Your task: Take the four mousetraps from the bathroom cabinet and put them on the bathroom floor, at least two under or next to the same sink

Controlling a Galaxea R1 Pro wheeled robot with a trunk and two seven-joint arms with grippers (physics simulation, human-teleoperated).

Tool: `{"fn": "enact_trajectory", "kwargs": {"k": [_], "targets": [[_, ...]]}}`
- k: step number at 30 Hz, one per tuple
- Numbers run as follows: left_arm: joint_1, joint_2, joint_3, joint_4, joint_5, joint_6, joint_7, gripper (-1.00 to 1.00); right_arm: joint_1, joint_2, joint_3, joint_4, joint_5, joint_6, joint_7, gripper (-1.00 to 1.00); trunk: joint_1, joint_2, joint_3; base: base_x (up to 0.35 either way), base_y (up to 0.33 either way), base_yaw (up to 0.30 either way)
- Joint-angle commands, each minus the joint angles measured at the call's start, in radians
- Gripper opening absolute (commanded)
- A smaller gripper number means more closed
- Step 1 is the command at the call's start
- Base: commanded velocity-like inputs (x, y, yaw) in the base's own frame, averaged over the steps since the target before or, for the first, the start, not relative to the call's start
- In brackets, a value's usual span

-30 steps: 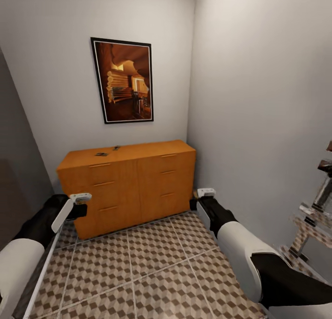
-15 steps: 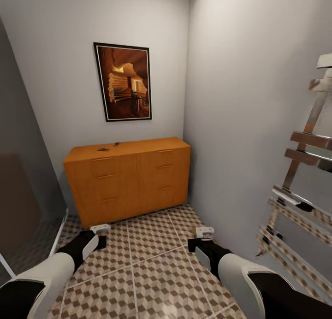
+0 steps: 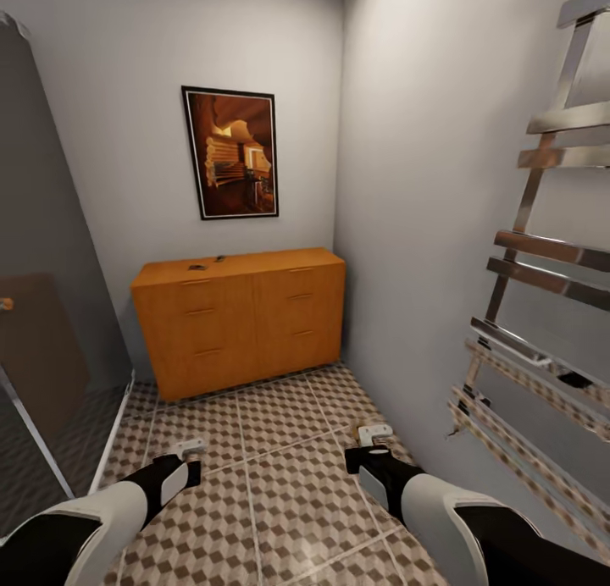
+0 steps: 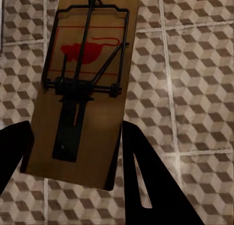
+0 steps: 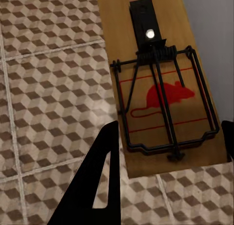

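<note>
The orange-brown cabinet [image 3: 241,323] stands against the far wall, with two small dark mousetraps [image 3: 196,267] [image 3: 220,258] lying on its top. My left gripper [image 3: 188,447] hangs low over the patterned bathroom floor [image 3: 280,450]. In the left wrist view it [image 4: 73,154] is shut on a wooden mousetrap [image 4: 83,88] with a red mouse print. My right gripper [image 3: 374,434] is also low over the tiles. The right wrist view shows it [image 5: 165,159] shut on another mousetrap [image 5: 161,83]. The sink is out of view.
A chrome towel rail [image 3: 542,315] juts from the right wall close to my right arm. A dark glass panel [image 3: 42,332] lines the left side. A framed picture [image 3: 233,154] hangs above the cabinet. Open tiles lie between me and the cabinet.
The whole view has pulled back from the cabinet, so the camera moved. Both arms now sit lower in the picture, and more of the towel rail shows at the right.
</note>
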Motion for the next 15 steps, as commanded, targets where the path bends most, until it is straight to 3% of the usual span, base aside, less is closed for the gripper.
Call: {"fn": "enact_trajectory", "kwargs": {"k": [1, 10, 15], "targets": [[0.001, -0.001, -0.009, 0.002, 0.010, 0.002, 0.003, -1.00, 0.003, 0.000, -0.006, 0.002, 0.010, 0.001, -0.004, -1.00, -0.001, -0.001, -0.001, -0.344, -0.001, 0.000], [0.005, -0.008, -0.007, 0.009, 0.014, -0.034, 0.004, -1.00, 0.010, 0.000, -0.006, 0.002, 0.014, -0.015, 0.003, -1.00, -0.001, -0.001, -0.001, -0.344, 0.000, 0.000], [0.048, -0.027, -0.005, 0.009, 0.018, -0.090, 0.005, -1.00, 0.011, 0.000, -0.006, 0.002, 0.013, -0.015, 0.005, -1.00, -0.001, -0.001, -0.001, -0.345, 0.000, 0.000]]}}
